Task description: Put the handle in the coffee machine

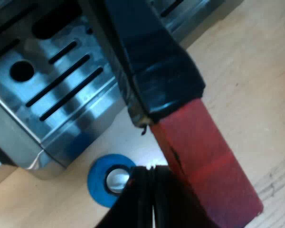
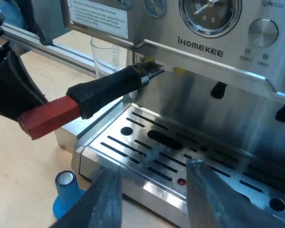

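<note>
The holder's dark handle point(image 1: 152, 61) with its red end point(image 1: 204, 161) juts out over the drip tray point(image 1: 61, 80). Its metal end is up in the espresso machine's point(image 2: 199, 52) front, under the gauge, and the handle point(image 2: 109, 88) slants out and down to the red end point(image 2: 47, 116). My left gripper point(image 1: 152, 190) is shut, with only a thin slit between its fingertips. They lie against the side of the red end and hold nothing. My right gripper point(image 2: 154, 199) hangs open before the drip tray point(image 2: 147, 147), apart from the handle.
A blue tamper point(image 2: 66, 190) stands on the wooden table by the tray's corner, below the red end; it is the blue tamper point(image 1: 102, 183) beneath my left fingers. A measuring glass point(image 2: 104, 59) stands beside the machine behind the handle.
</note>
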Robot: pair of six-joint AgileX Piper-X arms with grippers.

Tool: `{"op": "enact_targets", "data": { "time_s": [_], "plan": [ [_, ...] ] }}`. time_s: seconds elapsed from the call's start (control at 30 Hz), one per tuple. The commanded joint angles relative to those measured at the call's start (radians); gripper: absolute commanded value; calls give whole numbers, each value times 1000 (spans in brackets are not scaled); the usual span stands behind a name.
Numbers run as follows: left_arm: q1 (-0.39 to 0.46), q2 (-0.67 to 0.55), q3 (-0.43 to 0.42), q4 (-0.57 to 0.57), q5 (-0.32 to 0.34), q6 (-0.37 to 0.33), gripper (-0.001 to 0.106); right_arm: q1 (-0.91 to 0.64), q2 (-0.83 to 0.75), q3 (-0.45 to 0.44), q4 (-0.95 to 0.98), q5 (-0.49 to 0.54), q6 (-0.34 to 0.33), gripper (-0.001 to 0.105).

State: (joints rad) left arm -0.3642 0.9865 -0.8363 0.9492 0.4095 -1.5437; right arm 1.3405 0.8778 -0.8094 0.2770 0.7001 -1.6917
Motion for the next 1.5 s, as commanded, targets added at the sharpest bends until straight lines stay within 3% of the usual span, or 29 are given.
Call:
{"op": "enact_targets", "data": {
  "time_s": [0.03, 0.2, 0.43, 0.6, 0.73, 0.8, 0.83, 0.9, 1.17, 1.5],
  "plan": [
    [-55, -16, -30, -35, 281, -2, 0, 2, -8, -13, -2, 6, -9, 36],
    [-113, -16, -30, -35, 283, -2, 0, 2, -8, -13, -2, 6, -9, 36],
    [-128, -16, -30, -41, 286, -2, 0, 2, -8, -13, -2, 48, -9, 36],
    [-129, -16, -30, -78, 348, -2, 0, 2, -8, -13, -2, 50, -9, 36],
    [-129, -16, -30, -110, 354, -2, 0, 2, -8, -13, -2, 50, -9, 36],
    [-129, -16, -30, -125, 401, -2, 0, 2, -8, -13, -2, 50, -9, 36],
    [-129, -14, -30, -136, 462, -2, 0, 2, -8, -13, -2, 50, -9, 36],
    [-132, -14, -30, -154, 497, -2, 0, 2, -8, -13, -2, 50, -9, 36],
    [-192, -10, -30, -193, 496, -2, 0, 2, -8, -13, -2, 51, -9, 36],
    [-191, -10, -30, -194, 478, 0, 0, 2, -8, -13, -2, 61, -9, 36]
  ]
}}
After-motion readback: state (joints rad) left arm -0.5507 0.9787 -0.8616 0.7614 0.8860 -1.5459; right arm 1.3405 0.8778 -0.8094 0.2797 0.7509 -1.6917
